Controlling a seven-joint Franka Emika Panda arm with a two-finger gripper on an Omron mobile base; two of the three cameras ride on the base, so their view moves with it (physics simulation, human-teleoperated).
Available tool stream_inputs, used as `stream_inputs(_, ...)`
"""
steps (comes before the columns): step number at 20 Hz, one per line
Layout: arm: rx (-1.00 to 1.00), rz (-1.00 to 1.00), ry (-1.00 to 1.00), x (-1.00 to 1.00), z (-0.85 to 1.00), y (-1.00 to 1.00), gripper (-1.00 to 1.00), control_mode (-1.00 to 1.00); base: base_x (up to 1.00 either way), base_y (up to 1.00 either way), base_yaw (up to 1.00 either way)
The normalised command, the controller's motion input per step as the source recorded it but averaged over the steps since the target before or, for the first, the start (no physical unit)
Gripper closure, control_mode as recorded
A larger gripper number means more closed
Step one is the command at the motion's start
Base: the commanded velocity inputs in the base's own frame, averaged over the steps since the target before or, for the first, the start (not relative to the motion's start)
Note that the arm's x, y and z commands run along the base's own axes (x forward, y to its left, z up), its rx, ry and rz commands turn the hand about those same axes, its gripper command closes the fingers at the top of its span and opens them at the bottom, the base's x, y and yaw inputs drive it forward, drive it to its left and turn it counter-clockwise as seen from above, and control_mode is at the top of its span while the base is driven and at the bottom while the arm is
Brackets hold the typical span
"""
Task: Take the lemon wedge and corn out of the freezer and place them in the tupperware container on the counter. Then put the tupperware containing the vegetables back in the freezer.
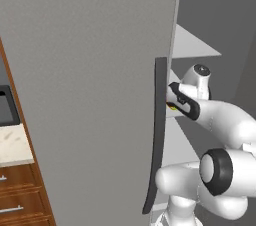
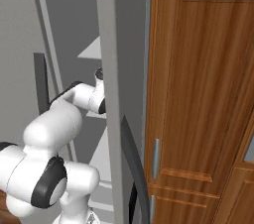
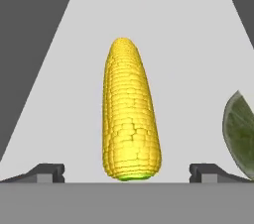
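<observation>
Hand view: wide gripper (image 3: 127, 173) straddles corn (image 3: 130, 111), green lemon wedge just beside.

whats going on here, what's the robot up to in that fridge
The white arm is reaching past the open grey door into the freezer. In the hand view its jaws stand wide open on either side of the corn, which lies on a pale grey shelf and is not yet gripped. A greenish lemon wedge sits at that view's right edge.

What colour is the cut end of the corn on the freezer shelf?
Green, below bright yellow kernels on the corn; it shows best in the hand view.
</observation>
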Motion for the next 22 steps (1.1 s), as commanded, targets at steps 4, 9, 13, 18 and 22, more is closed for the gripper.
stream_inputs(4, 0.01, 0.02, 0.00, 0.45, -0.25, -0.07, -1.00, -1.00, 0.00, 0.00, 0.00)
stream_inputs(9, 0.01, 0.02, 0.00, 0.30, -0.22, -0.06, -1.00, -1.00, 0.00, 0.00, 0.00)
stream_inputs(13, 0.02, 0.02, 0.00, 0.16, -0.24, -0.02, -1.00, -1.00, 0.00, 0.00, 0.00)
stream_inputs(18, 0.01, 0.02, 0.00, 0.04, -0.34, 0.00, 1.00, -1.00, 0.00, 0.00, 0.00)
stream_inputs(22, 0.00, 0.01, 0.00, 0.00, -0.34, 0.00, 1.00, -1.00, 0.00, 0.00, 0.00)
